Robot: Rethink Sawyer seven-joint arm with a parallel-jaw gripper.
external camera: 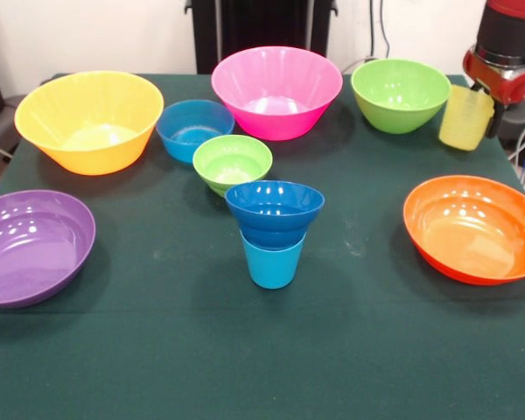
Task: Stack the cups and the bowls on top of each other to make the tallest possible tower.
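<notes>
Dark green cloth covers the tabletop [157, 367], with a pale wall and the robot's black pedestal [261, 26] at the far side. Near the centre stands the tower [274, 232] so far: 1 light blue cup [273, 262] upright on the cloth, with 1 dark blue bowl [275, 210] seated rim-up in its mouth. The bowl's narrow base appears to sit inside the cup's rim, which is probably what keeps it level.

At far right the red and black arm [506, 44] comes down from above, and its open claw [483, 92] is at the translucent yellow cup [465, 118], which tilts low at the cloth, just beside the large green bowl [400, 94]. The claw seems open at the cup's rim, though it is largely hidden behind the cup. Judged from the task, this cup is the next storey.

Count of loose bowls on the cloth: 7.
- 5 large: yellow-orange bowl [89, 121] far left, pink bowl [276, 91] far centre, large green bowl far right, purple bowl [31, 247] near left, orange bowl [472, 229] right.
- 2 small: light blue bowl [194, 129] and lime green bowl [232, 163], just behind the tower and touching or nearly touching each other.

Cups: 2 in all, 1 in the tower, 1 at the claw. Bowls: 8 in all, 1 stacked.
</notes>
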